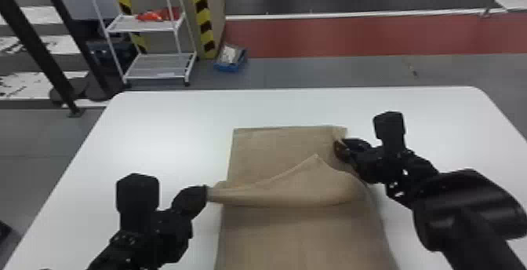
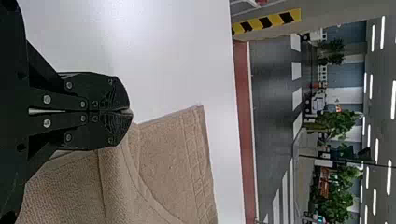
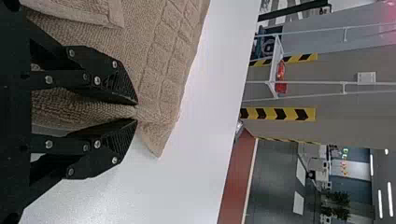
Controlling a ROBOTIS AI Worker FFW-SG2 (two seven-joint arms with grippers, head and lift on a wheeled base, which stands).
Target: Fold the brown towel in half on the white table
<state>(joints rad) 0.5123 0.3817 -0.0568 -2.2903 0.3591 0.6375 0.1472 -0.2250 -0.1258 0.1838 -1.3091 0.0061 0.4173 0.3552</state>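
Brown towel (image 1: 306,238) lies at six o'clock on the white table (image 1: 168,132), a raised flap across its middle pointing toward twelve; we pinch that flap at nine o'clock of the towel with our left gripper (image 1: 206,194), tips together, and clasp a bunched ridge near the far corner, about one o'clock, with our right gripper (image 1: 338,149)

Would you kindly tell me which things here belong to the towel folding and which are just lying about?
In the job: brown towel, white table, left gripper, right gripper.
Lying about: red items on the rack; blue box on the floor.
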